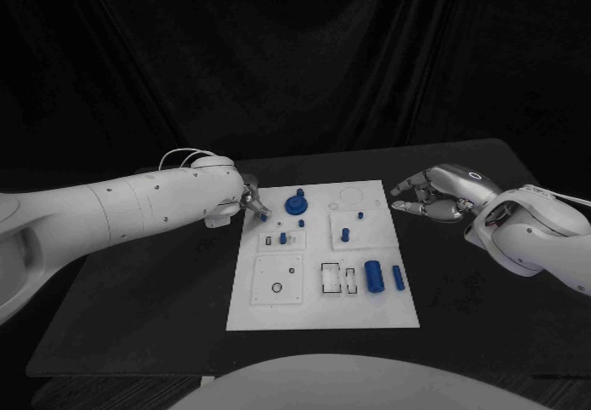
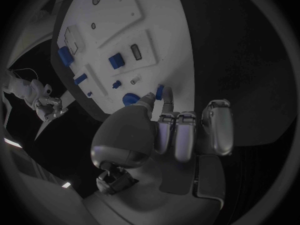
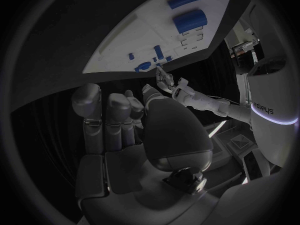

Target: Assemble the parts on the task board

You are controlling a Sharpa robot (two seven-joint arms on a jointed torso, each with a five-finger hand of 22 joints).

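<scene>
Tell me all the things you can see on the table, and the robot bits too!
table: one, black, under everything
task board: one, white, middle of the table
round blue part: one, blue, far end of the board near the left hand
big cylinder: one, blue, near right part of the board
thin cylinder: one, blue, just right of the big one
small pegs: several, blue, mid-board
left hand: one, silver, at the board's far left edge, pinching a small blue piece
right hand: one, silver, fingers curled, off the board's far right corner

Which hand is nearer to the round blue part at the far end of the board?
Left. The left hand is just beside the round blue part, at the board's edge. The right hand is off the task board, beyond its opposite edge.
</scene>
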